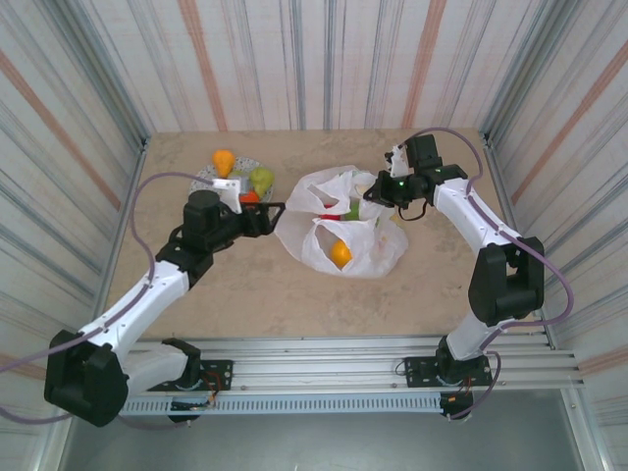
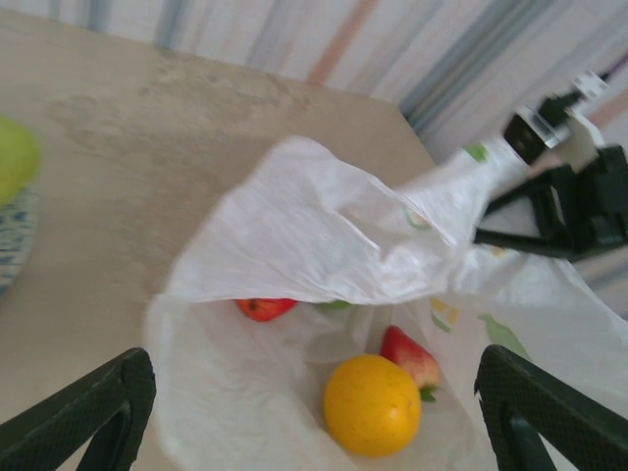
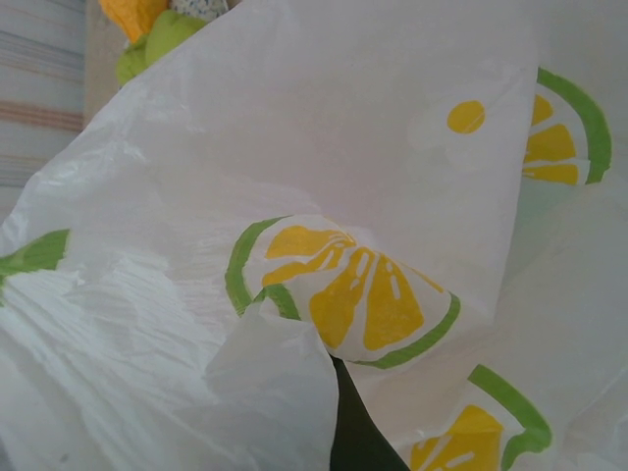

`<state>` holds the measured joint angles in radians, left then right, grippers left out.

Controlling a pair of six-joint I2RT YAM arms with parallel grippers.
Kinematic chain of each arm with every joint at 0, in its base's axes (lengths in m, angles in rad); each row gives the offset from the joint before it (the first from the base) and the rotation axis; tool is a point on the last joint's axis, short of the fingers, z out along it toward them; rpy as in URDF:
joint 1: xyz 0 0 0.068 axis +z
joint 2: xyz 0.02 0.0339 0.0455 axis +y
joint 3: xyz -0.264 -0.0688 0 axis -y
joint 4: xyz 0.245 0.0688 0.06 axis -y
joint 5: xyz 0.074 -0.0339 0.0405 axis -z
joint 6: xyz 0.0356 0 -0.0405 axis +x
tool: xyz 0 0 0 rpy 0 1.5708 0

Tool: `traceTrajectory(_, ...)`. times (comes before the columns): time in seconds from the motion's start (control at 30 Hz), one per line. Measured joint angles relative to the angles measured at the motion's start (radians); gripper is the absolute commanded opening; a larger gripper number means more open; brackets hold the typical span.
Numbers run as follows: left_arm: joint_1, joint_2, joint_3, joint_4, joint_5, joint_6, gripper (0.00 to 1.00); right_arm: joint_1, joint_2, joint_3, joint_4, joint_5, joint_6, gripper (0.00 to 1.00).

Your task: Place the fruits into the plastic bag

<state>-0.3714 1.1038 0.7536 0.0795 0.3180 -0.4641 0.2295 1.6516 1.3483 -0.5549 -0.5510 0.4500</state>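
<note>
The plastic bag [image 1: 339, 231] lies open in the middle of the table, white with citrus-slice prints [image 3: 343, 294]. Inside it are an orange [image 2: 372, 404], a red strawberry-like piece [image 2: 410, 355] and another red piece [image 2: 263, 307] half under a fold. My left gripper [image 1: 270, 210] hovers at the bag's left mouth, open, its fingers [image 2: 93, 412] wide apart with nothing between them. My right gripper [image 1: 381, 189] is shut on the bag's upper right edge and holds it up. A yellow-orange fruit [image 1: 224, 160], a green pear [image 1: 261, 179] and a red piece [image 1: 249, 196] sit on the plate.
The speckled grey plate [image 1: 214, 180] stands at the back left, just behind my left gripper. Striped walls close in the table on three sides. Bare tabletop [image 1: 294, 294] stretches in front of the bag towards the arm bases.
</note>
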Motion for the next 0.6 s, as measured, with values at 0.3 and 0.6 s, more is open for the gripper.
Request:
traceTrajectory(0.3,0.271,0.065,0.095,-0.161,-0.075,-0.032,0.92,0.0,0.0,0.0,0.0,0.0,-0.011,0.0)
traceTrajectory(0.6,0.298,0.351,0.237,-0.226,-0.107,-0.053,0.93,0.0,0.0,0.0,0.0,-0.002,-0.012,0.0)
